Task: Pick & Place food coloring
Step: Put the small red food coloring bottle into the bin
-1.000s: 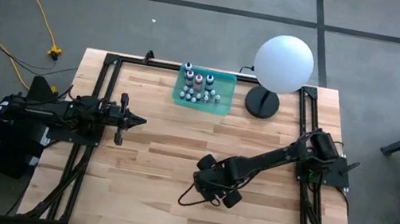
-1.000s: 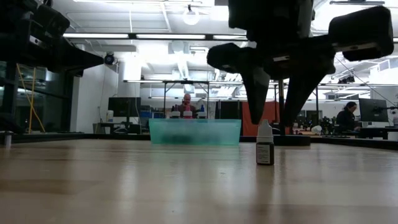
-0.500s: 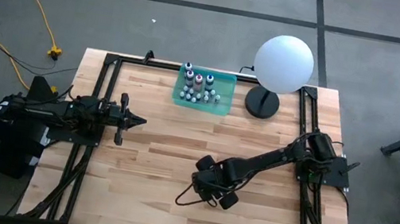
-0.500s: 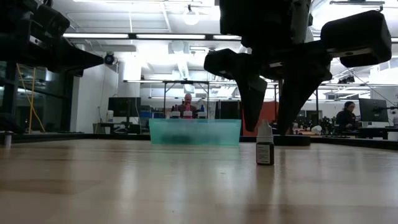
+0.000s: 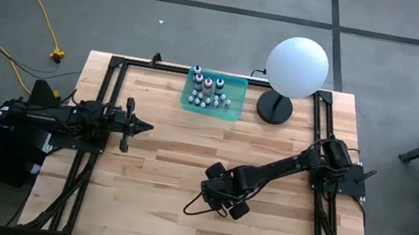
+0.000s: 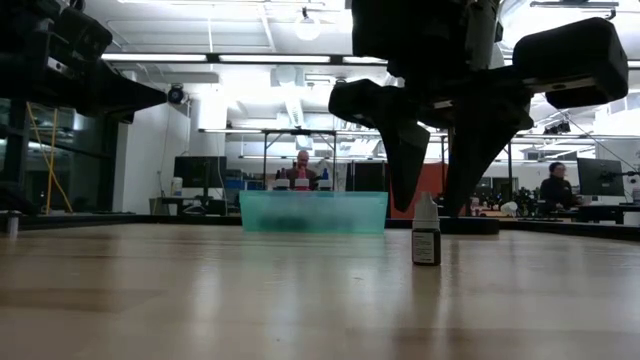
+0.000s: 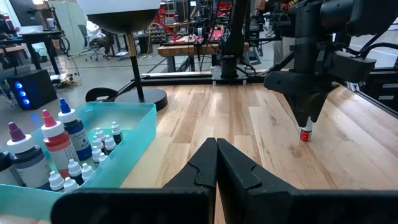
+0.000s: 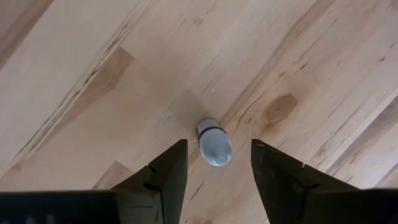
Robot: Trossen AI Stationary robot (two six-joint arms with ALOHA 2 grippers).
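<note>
right gripper [image 6: 428, 195] hangs straight over the one tiny whitish dropper bottle with a dark label band [image 6: 426, 231], standing upright alone on the pale wooden plank table [image 5: 158, 177], well apart from the translucent teal-green rectangular tray [image 5: 215, 94] at the far edge that holds the other small bottles. its fingers are spread, one either side of the cap, not touching it as far as i can tell. to do this well i'd say come straight down with the bottle centred between the tips, go low enough to catch the body not just the cap, close gently since something this small and light likely tips or skids. the wrist view shows it slightly nearer one finger, so a small re-centre looks wise. left gripper [image 7: 216, 163] waits at the left side of the table, fingers pressed together, holding nothing. bottle looks narrow, rounded white cap, dark band below.
</note>
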